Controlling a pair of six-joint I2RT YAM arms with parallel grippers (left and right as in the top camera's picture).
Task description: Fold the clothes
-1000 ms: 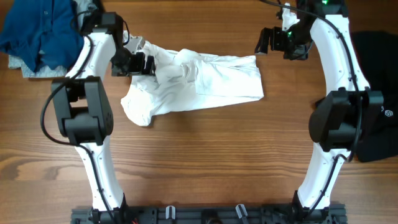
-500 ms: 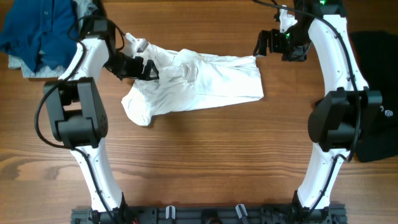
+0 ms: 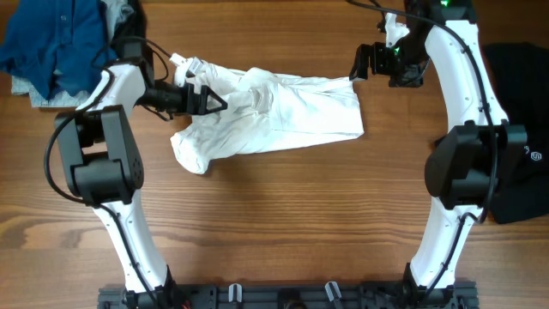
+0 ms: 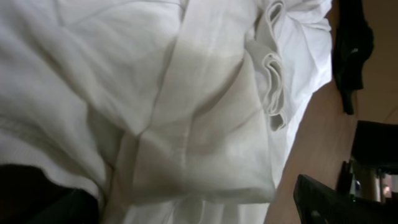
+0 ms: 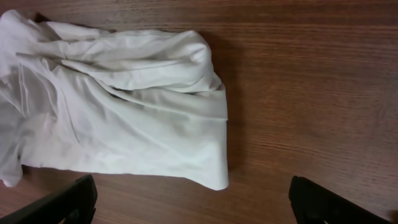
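Note:
The white shirt [image 3: 274, 112] lies crumpled across the middle of the table, wrinkled and partly bunched at its left end. My left gripper [image 3: 213, 101] reaches from the left onto that bunched end. It is open, and white cloth [image 4: 186, 112] fills the space between its fingers [image 4: 329, 202]. My right gripper [image 3: 360, 62] hovers open just beyond the shirt's upper right corner. In the right wrist view the shirt's near corner shows between the open gripper's fingertips.
A blue garment [image 3: 51, 39] is heaped at the back left on top of a grey piece [image 3: 30, 93]. A black garment [image 3: 519, 120] with a small white logo [image 3: 538, 156] lies at the right edge. Wooden tabletop [image 3: 283, 223] stretches in front of the shirt.
My left gripper has swung rightward from the shirt's left edge onto the cloth, and the bunched left end has shifted slightly. The right arm has stayed still.

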